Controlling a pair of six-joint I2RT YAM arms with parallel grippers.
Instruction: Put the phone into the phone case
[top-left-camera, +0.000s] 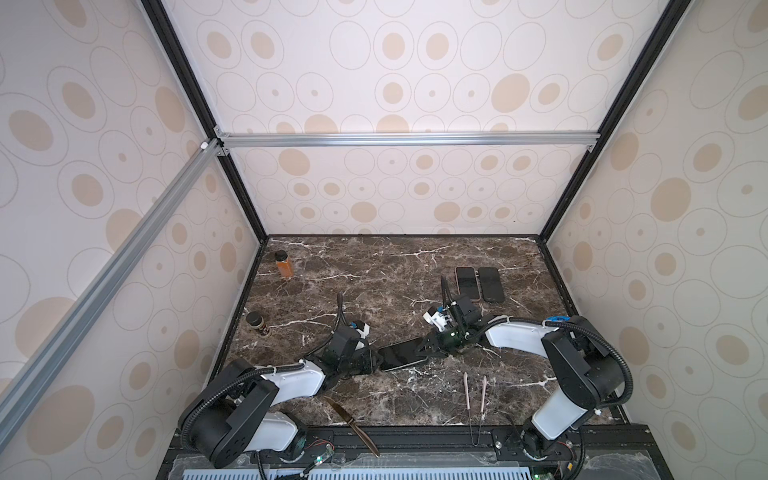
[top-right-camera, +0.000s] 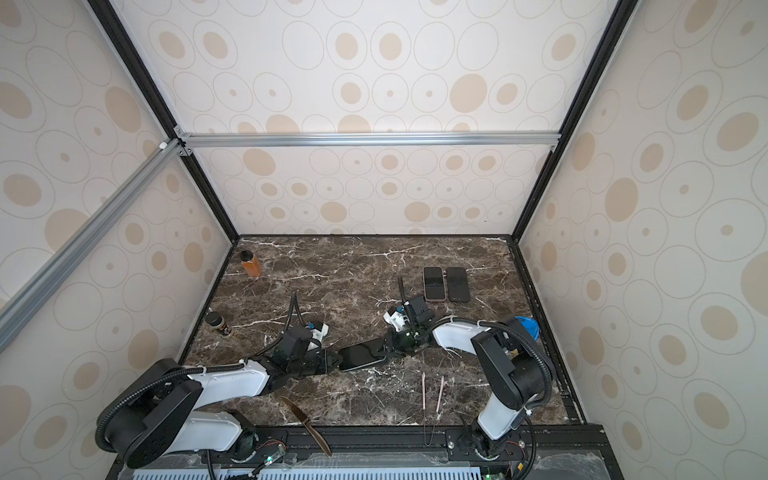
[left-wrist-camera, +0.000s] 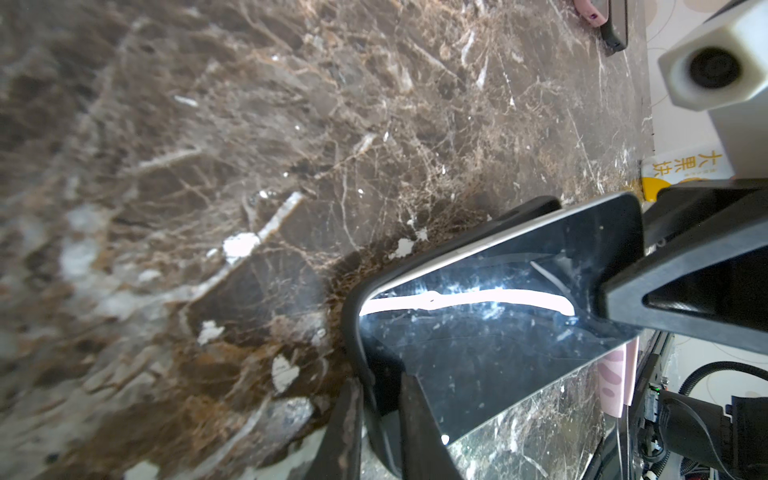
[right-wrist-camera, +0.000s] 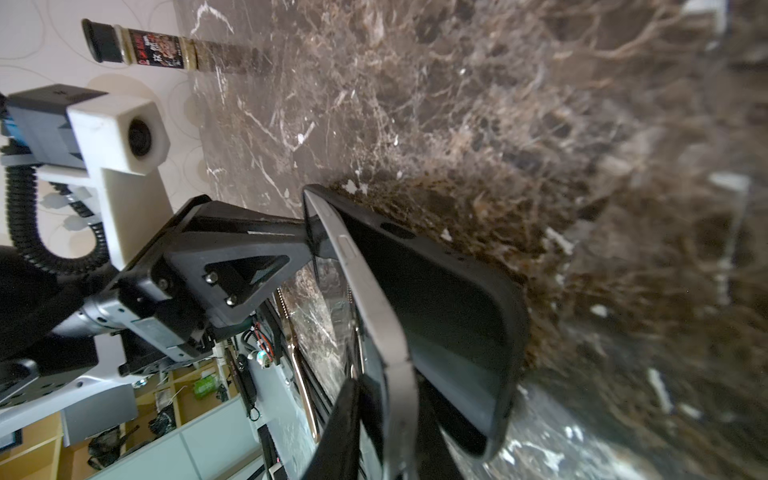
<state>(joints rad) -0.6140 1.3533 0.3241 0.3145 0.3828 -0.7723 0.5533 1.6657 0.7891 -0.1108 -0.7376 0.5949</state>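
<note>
Phone (top-left-camera: 401, 353) was held btwn both arms, mid marble table (top-left-camera: 374, 266), partly in its black phone case (right-wrist-camera: 457, 316); left pincer (top-left-camera: 376, 359) clamped the case end, right pincer (top-left-camera: 423, 352) pinched the phone's edge.

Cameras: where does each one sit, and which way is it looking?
Both top views: high over the robot's side, looking down across the table; both arms show, left claw and right claw meeting at the phone.
Left wrist: rides behind the left claw, looking along it at the case; right claw opposite.
Right wrist: rides behind the right claw, looking along it at the phone; left claw opposite.
Shared: both wrist views show phone and case from opposite ends.
</note>
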